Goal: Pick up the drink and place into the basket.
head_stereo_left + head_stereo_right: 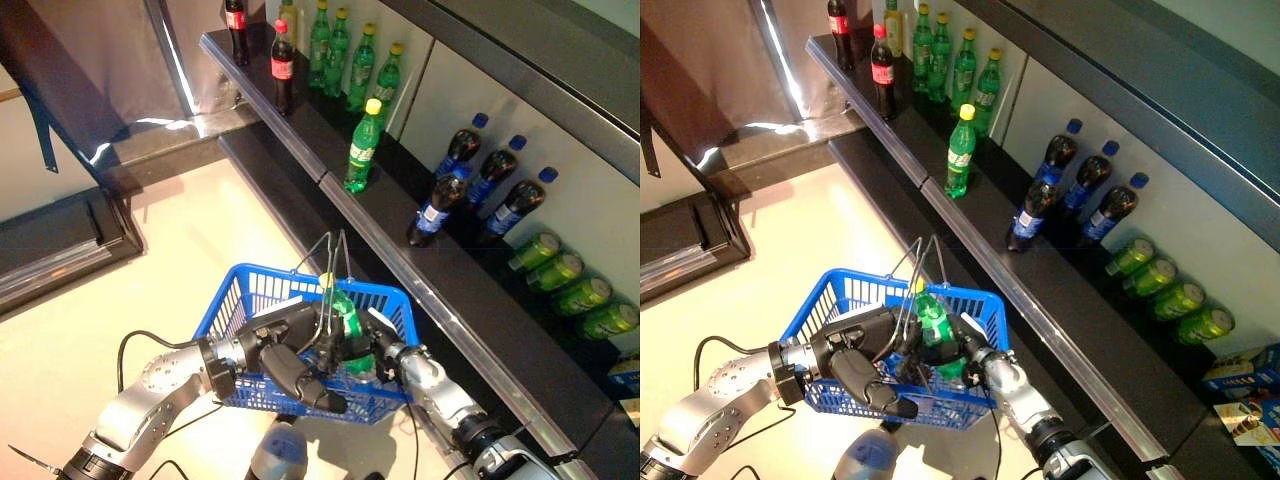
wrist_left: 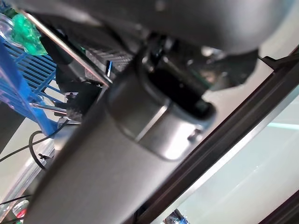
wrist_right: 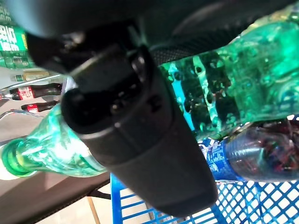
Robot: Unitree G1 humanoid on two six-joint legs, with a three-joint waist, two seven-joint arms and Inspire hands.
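The dark shelf is carrying green bottles and cola bottles standing upright, and green cans standing upright.

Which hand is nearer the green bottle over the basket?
Right. The right hand is wrapped around the green bottle. The left hand grips the basket handles just beside it.
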